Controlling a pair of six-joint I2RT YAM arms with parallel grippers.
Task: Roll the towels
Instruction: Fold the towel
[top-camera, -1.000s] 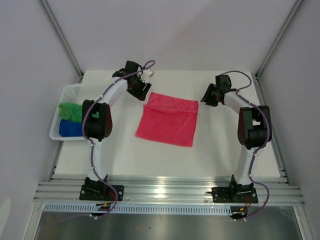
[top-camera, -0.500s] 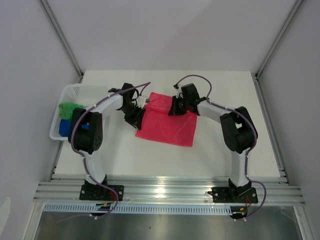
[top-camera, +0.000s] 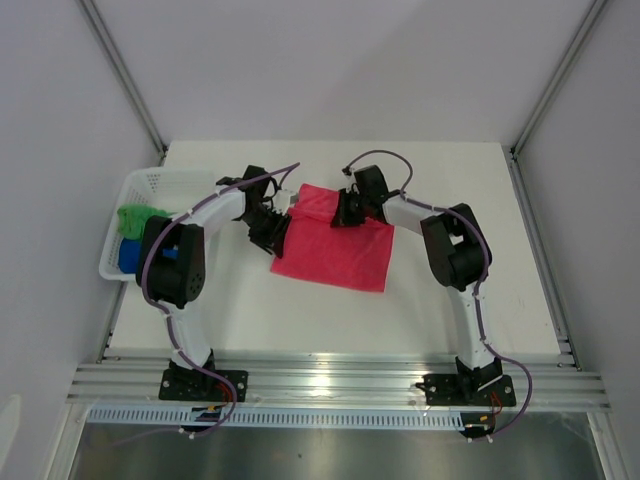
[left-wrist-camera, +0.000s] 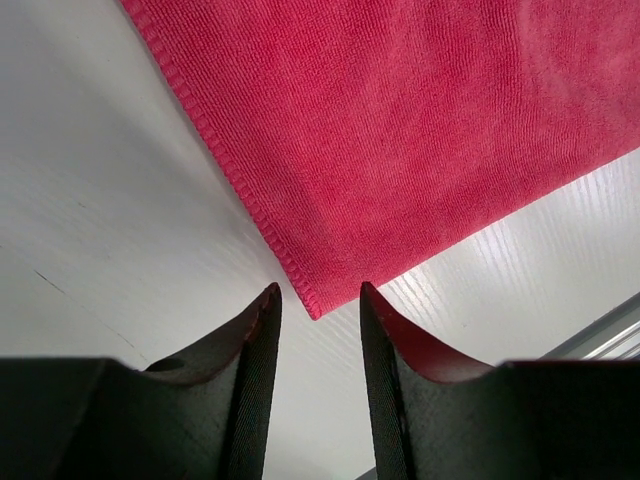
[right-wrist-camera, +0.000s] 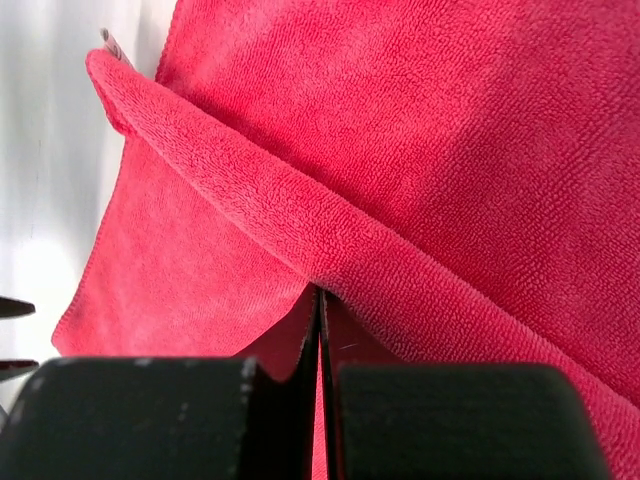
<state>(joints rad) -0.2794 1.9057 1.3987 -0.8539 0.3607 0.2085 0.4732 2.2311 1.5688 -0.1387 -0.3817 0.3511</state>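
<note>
The pink-red towel (top-camera: 335, 248) lies flat mid-table, its far edge folded over into a low ridge (right-wrist-camera: 250, 190). My right gripper (top-camera: 342, 214) is shut, its tips (right-wrist-camera: 320, 292) pressed against that ridge near the middle of the far edge. At the towel's left side sits my left gripper (top-camera: 274, 234), open, with the towel's near-left corner (left-wrist-camera: 315, 305) lying on the table just past its tips (left-wrist-camera: 317, 290), not pinched. The green towel (top-camera: 135, 218) and the blue towel (top-camera: 128, 252) sit bunched in the basket.
A white mesh basket (top-camera: 138, 182) stands at the table's left edge, beside the left arm's elbow. Metal frame posts rise at the back corners. The table's right edge has a rail (top-camera: 545, 260).
Both arms swung in from the far corners onto the pink-red towel. The right gripper closed and slid a little left along the fold. The left gripper's jaws narrowed.
</note>
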